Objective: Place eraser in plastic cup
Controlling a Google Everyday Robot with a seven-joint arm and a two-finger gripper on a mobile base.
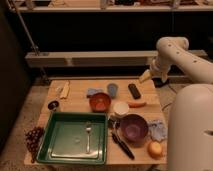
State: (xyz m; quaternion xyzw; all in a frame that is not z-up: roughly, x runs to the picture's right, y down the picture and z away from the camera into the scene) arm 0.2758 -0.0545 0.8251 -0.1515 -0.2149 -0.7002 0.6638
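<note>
The eraser (134,90), a small black oblong block, lies on the wooden table (75,100) near its back right corner. Just in front of it lies a carrot (136,104). The white plastic cup (121,108) stands upright to the left of the carrot, between an orange bowl (100,101) and a purple bowl (133,127). My gripper (146,76) hangs at the end of the white arm, above and slightly right of the eraser, apart from it and holding nothing that I can see.
A green tray (57,150) with a fork (88,135) fills the front left. A long black-handled tool (122,145), a yellow fruit (155,148) and a blue cloth (158,129) lie at the front right. Grapes (34,137) hang off the left edge. A blue object (113,89) lies left of the eraser.
</note>
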